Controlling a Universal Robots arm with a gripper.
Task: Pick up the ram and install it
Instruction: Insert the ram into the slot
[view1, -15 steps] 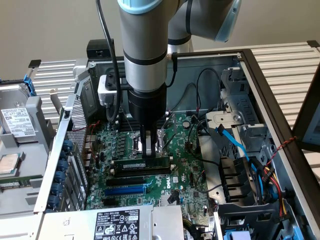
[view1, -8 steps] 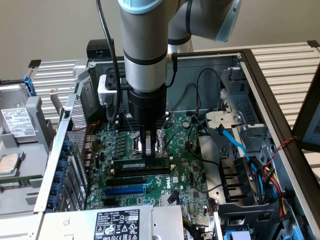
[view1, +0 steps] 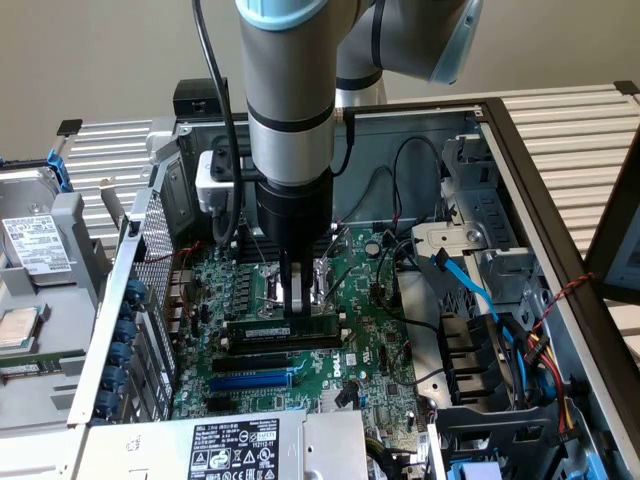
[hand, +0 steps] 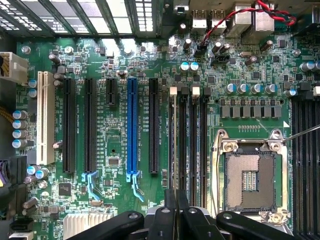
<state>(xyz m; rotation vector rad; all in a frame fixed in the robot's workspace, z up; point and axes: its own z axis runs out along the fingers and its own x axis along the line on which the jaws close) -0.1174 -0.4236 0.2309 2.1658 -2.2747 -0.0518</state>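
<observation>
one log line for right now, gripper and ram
gripper: shut on ram | ram: upright along a memory slot beside cpu socket | fully seated: cannot tell

The arm (view1: 290, 100) points straight down, tool (view1: 292, 295) clamped nearly shut.

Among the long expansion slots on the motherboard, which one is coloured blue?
The blue slot, between the short black slot and a long black slot; the others are black, except the white slot.
</observation>
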